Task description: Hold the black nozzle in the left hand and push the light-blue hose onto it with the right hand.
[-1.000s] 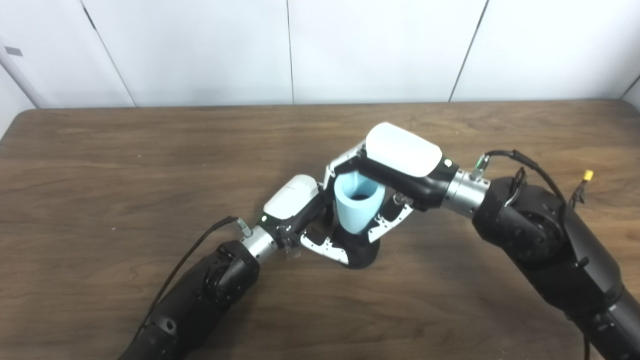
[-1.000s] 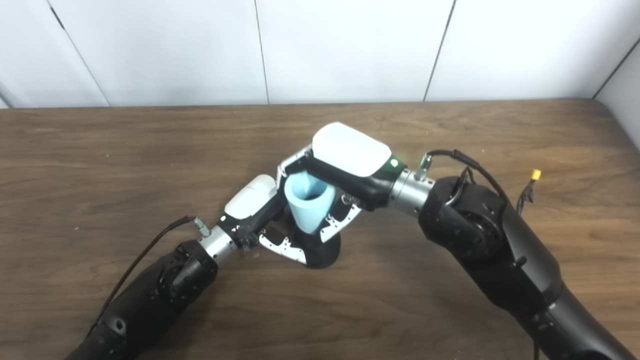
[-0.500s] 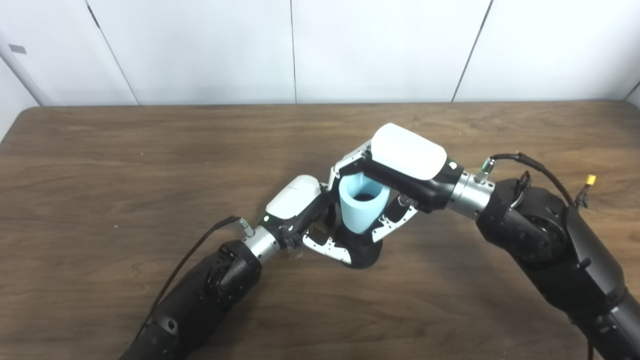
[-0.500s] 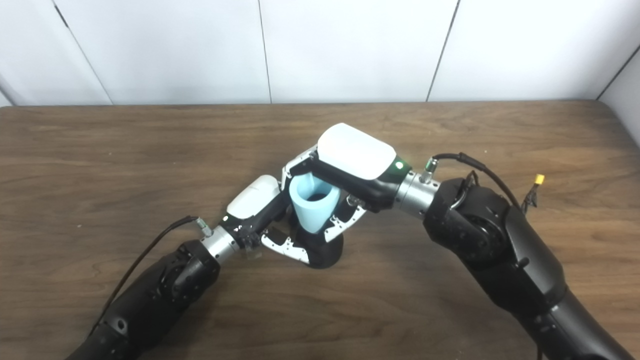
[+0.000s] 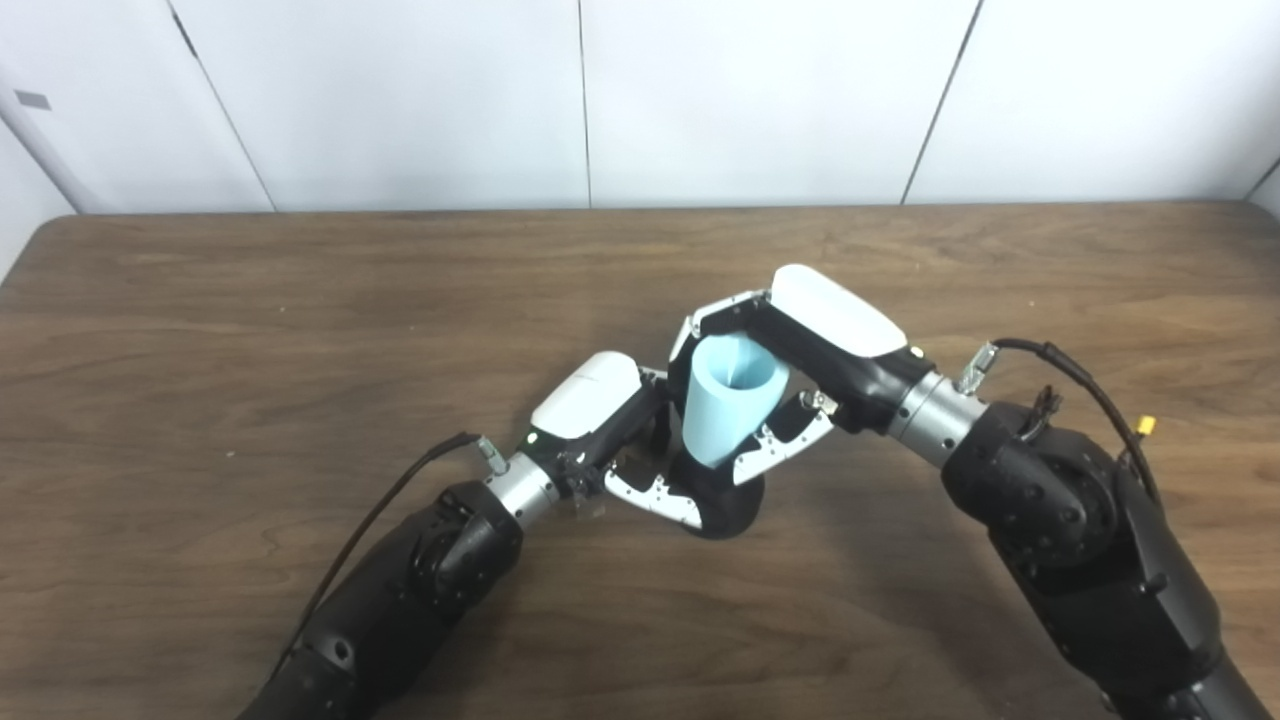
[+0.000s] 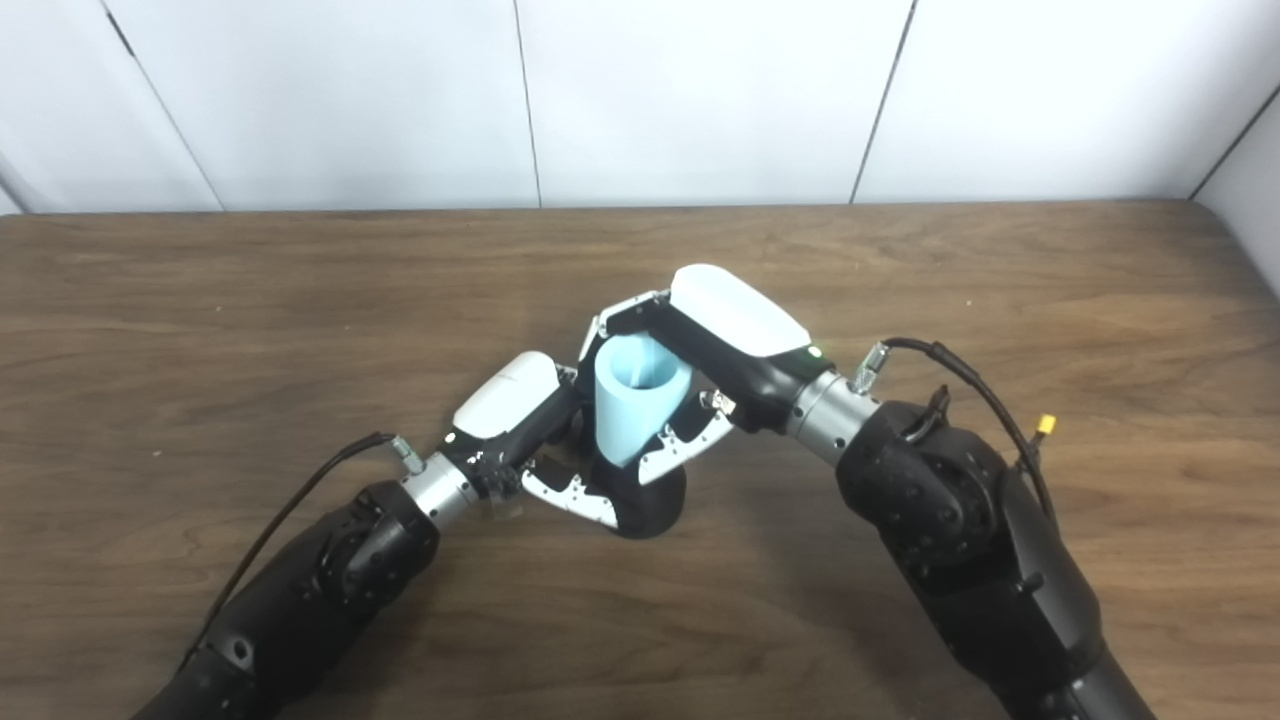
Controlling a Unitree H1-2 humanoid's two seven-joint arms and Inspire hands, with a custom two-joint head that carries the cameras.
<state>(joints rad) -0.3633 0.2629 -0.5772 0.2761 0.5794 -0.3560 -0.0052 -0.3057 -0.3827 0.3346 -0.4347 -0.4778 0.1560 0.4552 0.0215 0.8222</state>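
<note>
**Hose tilted over the nozzle, both hands closed on their parts**

Since the earlier frames, we see the right hand [image 5: 800,345] has rolled and lowered, so its white back shell now looks narrower and slants down toward 4 o'clock, and its arm has dropped closer to the table [image 5: 200,330]. With it the light-blue hose [image 5: 728,405] has tipped: one second ago we looked down its open end into a dark interior, and now that open end leans toward 1 o'clock and shows only pale blue inside. We find the left hand [image 5: 610,420] and the black nozzle [image 5: 722,500] where they were.

We see the hose as a short, tapered tube near the middle of the table, wide end up, narrow end pointing down toward 7 o'clock onto the nozzle. The right hand grasps it, fingers [image 5: 720,312] curled over the upper rim on the far side and the thumb [image 5: 775,452] pressed along the lower side at 4 o'clock of the tube. The narrow end meets the top of the nozzle; we cannot tell how far it has gone on, since the joint is hidden by the tube and the fingers.

The nozzle stands on the wood as a dark rounded base, directly at 6 o'clock of the hose. The left hand is clenched around it from 9 o'clock, pale finger links wrapped across its near side. Both forearms enter from the bottom edge and converge on this one spot.
</note>
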